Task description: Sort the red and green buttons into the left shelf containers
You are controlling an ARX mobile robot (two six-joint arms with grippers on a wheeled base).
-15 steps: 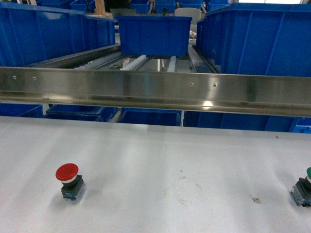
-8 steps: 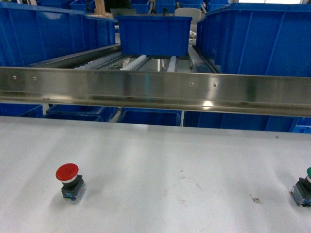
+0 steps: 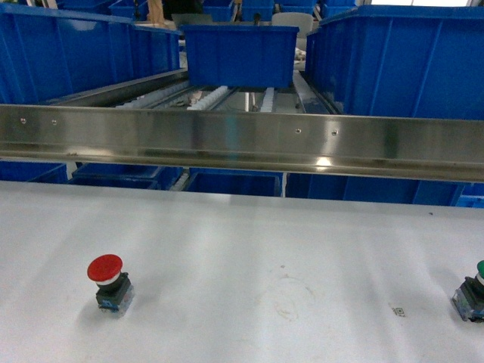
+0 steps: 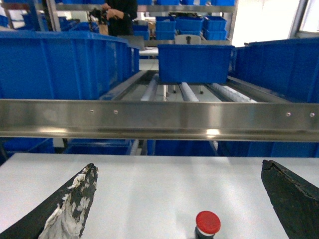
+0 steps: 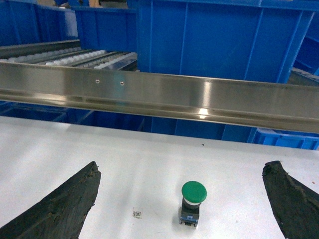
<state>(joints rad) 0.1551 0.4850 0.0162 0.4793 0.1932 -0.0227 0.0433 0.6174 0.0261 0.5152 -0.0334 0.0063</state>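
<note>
Left wrist view sets the left gripper (image 4: 179, 199) spread wide, its 2 dark fingers (image 4: 70, 209) at the lower corners of the frame with nothing between them. Just ahead of the gap and a little to its right stands the red mushroom-capped push-button (image 4: 207, 222), upright on the white tabletop (image 4: 149, 189), its long axis vertical, cap up. Right wrist view gives the matching picture: the right gripper (image 5: 187, 199) is equally wide and empty, and the green mushroom-capped push-button (image 5: 193, 192) stands upright nearly centred between its fingers, slightly ahead.

Head view confirms the split, though neither gripper shows there. The red button (image 3: 104, 268) sits low on the left side of the table, the green one (image 3: 479, 271) at the far right edge, well apart. So each arm is nearer its own button; the left arm lines up with red, the right with green.

For either pick, my judgement is that the claw needs to advance forward and down until the pale collar or blocky body lies between the fingers; the left needs a small shift to its right first.

Beyond the table runs a brushed steel rail (image 3: 242, 140), and behind it, on the left, the large deep bright-blue plastic bins (image 3: 76, 57) that I take as the destination, higher and farther than both buttons.
</note>
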